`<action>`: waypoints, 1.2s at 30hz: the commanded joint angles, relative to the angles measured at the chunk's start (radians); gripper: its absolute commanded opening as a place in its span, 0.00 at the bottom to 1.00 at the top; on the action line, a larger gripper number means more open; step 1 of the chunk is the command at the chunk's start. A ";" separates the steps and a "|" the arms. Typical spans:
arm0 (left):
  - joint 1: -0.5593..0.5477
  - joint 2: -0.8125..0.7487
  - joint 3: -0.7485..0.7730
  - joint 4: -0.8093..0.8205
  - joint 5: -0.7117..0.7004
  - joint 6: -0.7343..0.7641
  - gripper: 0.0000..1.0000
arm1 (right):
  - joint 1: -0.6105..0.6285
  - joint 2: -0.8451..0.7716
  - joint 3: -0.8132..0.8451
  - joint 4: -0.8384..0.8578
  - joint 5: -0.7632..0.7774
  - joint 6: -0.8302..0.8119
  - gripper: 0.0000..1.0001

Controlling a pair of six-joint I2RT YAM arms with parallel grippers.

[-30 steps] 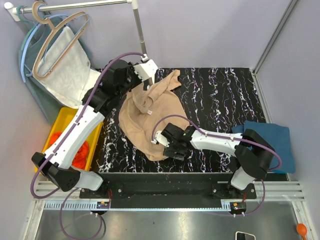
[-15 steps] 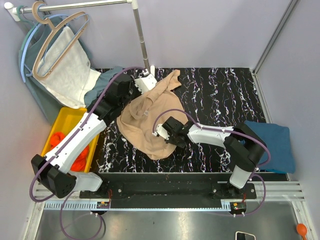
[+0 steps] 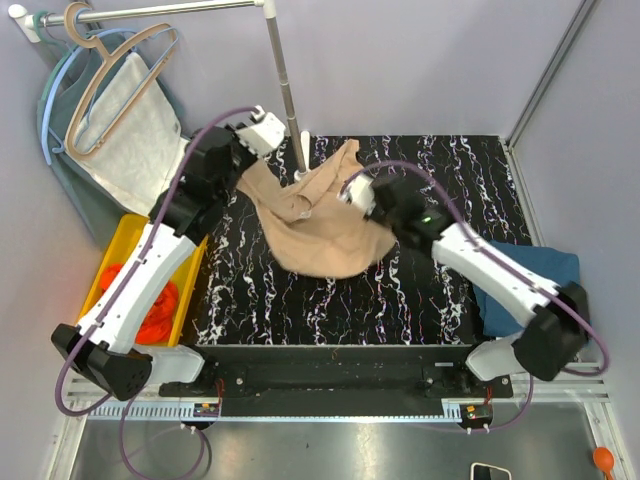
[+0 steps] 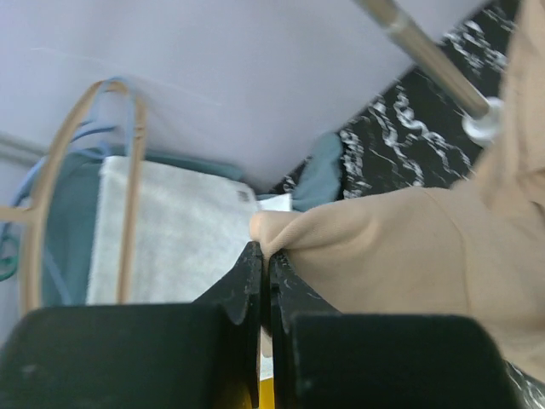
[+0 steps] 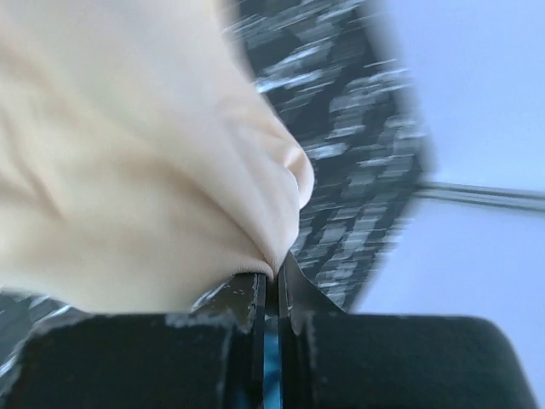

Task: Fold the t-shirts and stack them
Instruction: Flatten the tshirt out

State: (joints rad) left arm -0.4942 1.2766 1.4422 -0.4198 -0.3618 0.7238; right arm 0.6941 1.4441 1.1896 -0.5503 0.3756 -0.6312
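The beige-tan t-shirt hangs stretched between my two grippers over the back of the black marbled mat. My left gripper is shut on the shirt's left edge; in the left wrist view the fingertips pinch a fold of the beige cloth. My right gripper is shut on the right edge, and its wrist view shows the hem nipped between its tips. A dark teal-blue t-shirt lies folded at the mat's right edge. The orange-red t-shirt sits in the yellow bin.
A metal rack pole stands at the back, just behind the lifted shirt. Hangers with a white cloth over a grey-green garment hang at the back left. A wall corner post rises at the back right.
My right gripper shut on the beige shirt's near edge, then lifted it back and to the right. The left gripper drew back and left, so the shirt now spreads between them.
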 commanded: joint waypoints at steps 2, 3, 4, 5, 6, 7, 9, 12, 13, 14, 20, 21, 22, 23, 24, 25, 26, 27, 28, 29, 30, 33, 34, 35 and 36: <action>0.074 -0.048 0.153 0.124 -0.077 -0.047 0.00 | -0.082 -0.165 0.208 0.127 0.151 -0.196 0.00; 0.083 -0.048 0.174 0.121 -0.068 -0.053 0.00 | -0.088 -0.168 0.259 0.127 0.158 -0.221 0.00; 0.098 -0.048 0.185 0.116 -0.063 -0.060 0.00 | -0.097 -0.169 0.281 0.128 0.161 -0.234 0.00; 0.105 -0.051 0.194 0.104 -0.059 -0.061 0.00 | -0.102 -0.169 0.301 0.128 0.163 -0.245 0.00; 0.106 -0.054 0.208 0.099 -0.048 -0.063 0.00 | -0.107 -0.171 0.339 0.130 0.172 -0.260 0.00; 0.106 -0.066 0.214 0.092 -0.040 -0.067 0.00 | -0.113 -0.171 0.356 0.131 0.175 -0.265 0.00; 0.106 -0.077 0.242 0.050 -0.019 -0.076 0.00 | -0.119 -0.185 0.404 0.133 0.169 -0.263 0.00; 0.105 -0.097 0.247 0.003 -0.008 -0.078 0.00 | -0.123 -0.206 0.426 0.127 0.166 -0.246 0.00; 0.106 -0.102 0.239 -0.004 -0.006 -0.075 0.00 | -0.122 -0.212 0.421 0.122 0.166 -0.243 0.00; 0.106 -0.111 0.216 -0.005 -0.005 -0.069 0.00 | -0.122 -0.218 0.413 0.121 0.167 -0.237 0.00; 0.106 -0.125 0.124 0.016 0.000 -0.050 0.00 | -0.145 -0.246 0.282 0.113 0.148 -0.219 0.00; 0.106 -0.108 0.113 0.025 0.007 -0.049 0.00 | -0.154 -0.237 0.245 0.115 0.141 -0.213 0.00; 0.105 -0.094 0.100 0.045 0.012 -0.049 0.00 | -0.169 -0.231 0.229 0.113 0.126 -0.199 0.00; 0.106 -0.082 0.068 0.061 0.020 -0.046 0.00 | -0.183 -0.223 0.211 0.115 0.094 -0.182 0.00; 0.106 -0.050 0.051 0.078 0.027 -0.041 0.00 | -0.217 -0.197 0.174 0.118 0.077 -0.173 0.00; 0.106 -0.030 0.034 0.114 0.032 -0.038 0.00 | -0.238 -0.179 0.159 0.122 0.059 -0.164 0.00; 0.106 -0.005 0.006 0.134 0.031 -0.031 0.00 | -0.257 -0.159 0.145 0.141 0.027 -0.150 0.00; 0.105 0.044 -0.005 0.153 0.027 -0.021 0.00 | -0.299 -0.115 0.124 0.156 0.011 -0.147 0.00; 0.106 0.071 -0.011 0.191 0.027 -0.018 0.00 | -0.318 -0.088 0.114 0.173 -0.003 -0.147 0.00; 0.108 0.101 -0.022 0.211 0.026 -0.014 0.00 | -0.340 -0.061 0.110 0.215 -0.029 -0.151 0.00; 0.109 0.162 -0.022 0.231 0.018 -0.009 0.00 | -0.359 0.003 0.114 0.233 -0.038 -0.153 0.00; 0.109 0.284 0.004 0.297 -0.008 -0.009 0.00 | -0.430 0.152 0.189 0.262 -0.081 -0.159 0.00; 0.109 0.315 0.015 0.315 -0.014 -0.011 0.00 | -0.465 0.186 0.215 0.263 -0.090 -0.156 0.00; 0.109 0.343 0.041 0.317 -0.016 -0.014 0.00 | -0.481 0.220 0.267 0.263 -0.112 -0.148 0.00; 0.109 0.395 0.052 0.322 -0.022 -0.024 0.00 | -0.495 0.284 0.289 0.263 -0.118 -0.147 0.00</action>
State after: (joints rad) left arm -0.3897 1.5879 1.4307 -0.2337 -0.3565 0.7029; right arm 0.2672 1.6039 1.3403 -0.3756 0.3302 -0.8013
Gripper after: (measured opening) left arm 0.023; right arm 0.028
